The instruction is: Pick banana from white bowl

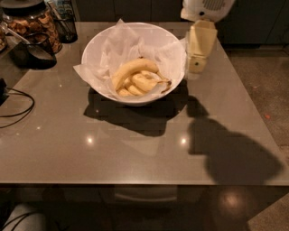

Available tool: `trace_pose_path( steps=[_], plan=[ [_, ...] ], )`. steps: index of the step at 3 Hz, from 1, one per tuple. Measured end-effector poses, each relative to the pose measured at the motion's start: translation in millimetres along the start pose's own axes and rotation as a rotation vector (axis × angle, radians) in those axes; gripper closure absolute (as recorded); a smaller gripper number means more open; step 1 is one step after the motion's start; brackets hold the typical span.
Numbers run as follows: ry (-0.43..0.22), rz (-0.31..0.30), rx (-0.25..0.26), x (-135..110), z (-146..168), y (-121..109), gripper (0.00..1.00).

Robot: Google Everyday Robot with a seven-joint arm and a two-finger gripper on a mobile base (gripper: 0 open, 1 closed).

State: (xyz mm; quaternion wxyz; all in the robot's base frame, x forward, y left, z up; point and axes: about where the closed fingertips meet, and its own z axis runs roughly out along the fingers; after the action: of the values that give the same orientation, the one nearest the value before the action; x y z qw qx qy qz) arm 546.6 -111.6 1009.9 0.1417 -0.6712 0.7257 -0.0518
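The white bowl (pixel 97 49), lined with crumpled white paper, stands at the back middle of the grey-brown table (pixel 135 144). The banana (pixel 131 70), long, curved and pale yellow, lies on top of several smaller bananas (pixel 142 83) inside the bowl. My gripper (pixel 197 67), cream-coloured, hangs down from the white arm (pixel 205 8) just right of the bowl's right rim, above the table. It holds nothing.
A dark glass jar of snacks (pixel 31 25) and a black container (pixel 65 18) stand at the back left. A black scoop (pixel 34 54) lies beside the jar. A black cable (pixel 16 108) lies on the left edge. The floor (pixel 266 90) is to the right.
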Motion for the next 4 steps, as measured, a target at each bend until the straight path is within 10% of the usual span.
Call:
trace_pose_path(
  steps=[3,4],
  plan=[
    [-0.116,-0.005,-0.013,-22.4,15.4,-25.3,0.00],
    [-0.159,-0.014,-0.038,-37.7,23.0,-40.3,0.17]
  ],
)
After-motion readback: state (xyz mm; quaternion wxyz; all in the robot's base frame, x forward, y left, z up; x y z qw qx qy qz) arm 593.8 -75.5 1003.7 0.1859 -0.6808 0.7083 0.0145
